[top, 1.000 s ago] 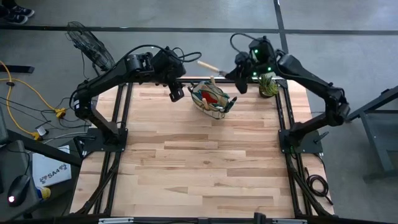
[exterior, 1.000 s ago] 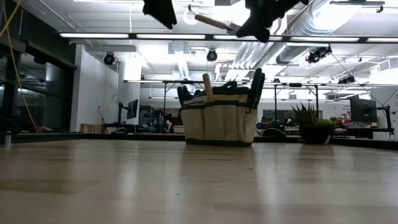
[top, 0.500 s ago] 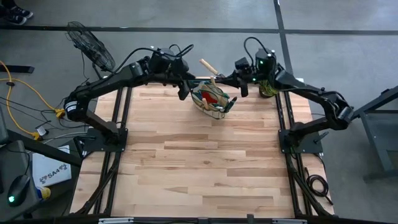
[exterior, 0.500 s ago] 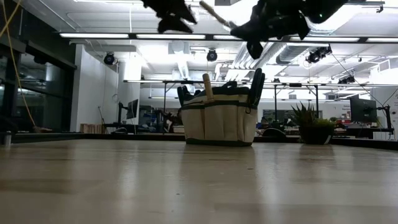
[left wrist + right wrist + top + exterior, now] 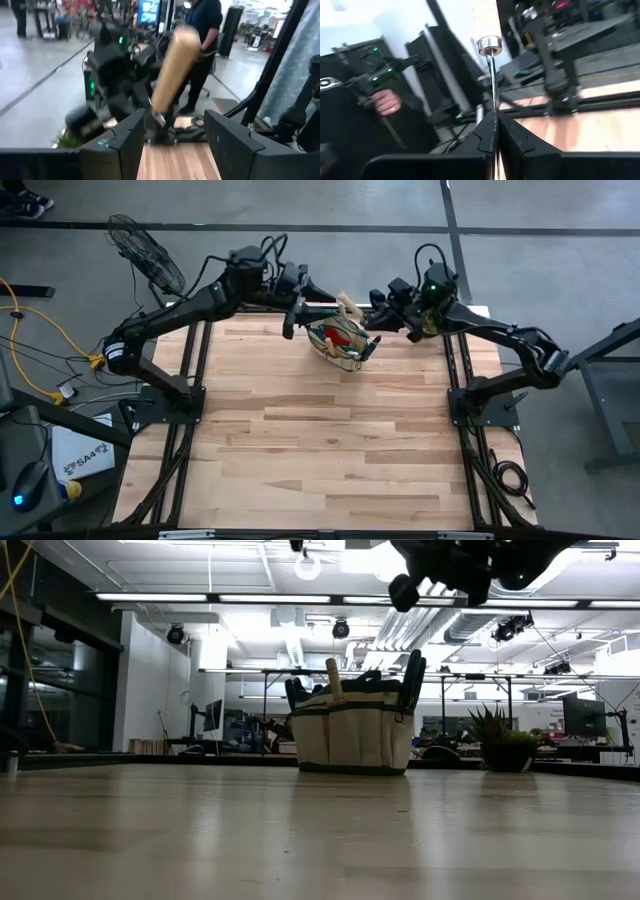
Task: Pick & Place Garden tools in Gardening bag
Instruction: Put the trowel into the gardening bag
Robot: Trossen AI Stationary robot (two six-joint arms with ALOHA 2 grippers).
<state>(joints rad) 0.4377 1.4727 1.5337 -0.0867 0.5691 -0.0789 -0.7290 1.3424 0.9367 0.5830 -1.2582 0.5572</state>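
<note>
- A wooden-handled tool [image 5: 349, 305] is held by the right gripper [image 5: 374, 311], jaws clamped tight on its thin metal shank [image 5: 493, 95]; handle is raised just above the gardening bag [image 5: 342, 345].
- Left gripper [image 5: 297, 311] is positioned on the bag's other side, fingers [image 5: 227, 137] spread apart, nothing held; the wooden handle [image 5: 172, 70] is seen between them, not touched.
- Bag sits at the table's [image 5: 320, 450] far edge, between both arms, already holding tools, red cloth [image 5: 340, 336] included.
- Judged step: handover or lowering into the bag.
- To be done well: handle should be centred between left fingers before closing; right grip is released only after.
- Risk: thin shank may slip or swivel.
- Potted plant [image 5: 497, 740] to be avoided.
</note>
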